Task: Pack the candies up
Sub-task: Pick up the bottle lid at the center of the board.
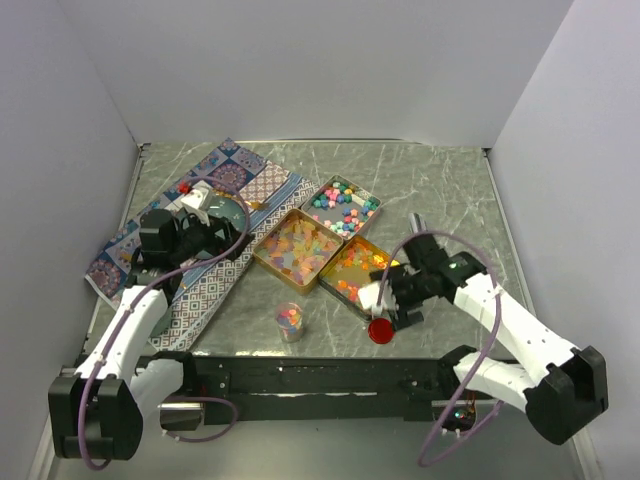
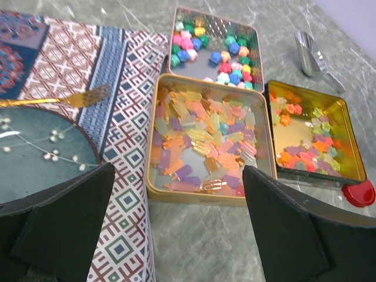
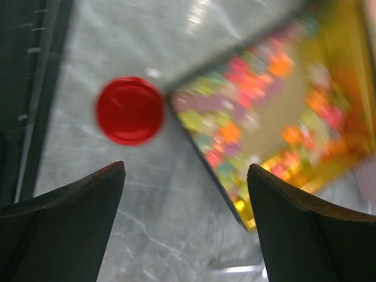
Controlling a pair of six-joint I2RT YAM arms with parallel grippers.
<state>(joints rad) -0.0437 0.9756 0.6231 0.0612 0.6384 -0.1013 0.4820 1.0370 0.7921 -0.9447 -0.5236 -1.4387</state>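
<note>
Three open gold tins hold the candies: pastel ones (image 1: 345,205) (image 2: 214,50), translucent yellow-pink ones (image 1: 300,248) (image 2: 208,141), and orange-red-yellow ones (image 1: 358,268) (image 2: 311,135) (image 3: 276,111). A small clear jar (image 1: 290,320) with a few candies stands in front of the tins. My left gripper (image 1: 222,238) (image 2: 179,235) is open and empty, over the placemat's edge left of the middle tin. My right gripper (image 1: 392,305) (image 3: 185,235) is open and empty, above the table just near of the orange tin's corner, beside the red disc (image 1: 380,330) (image 3: 129,110).
A patterned placemat (image 1: 215,270) (image 2: 123,88) lies at the left with a teal plate (image 1: 228,212) (image 2: 41,153) and a gold fork (image 2: 64,100) on it. A metal scoop (image 1: 418,220) (image 2: 311,53) lies behind the orange tin. White walls enclose the table.
</note>
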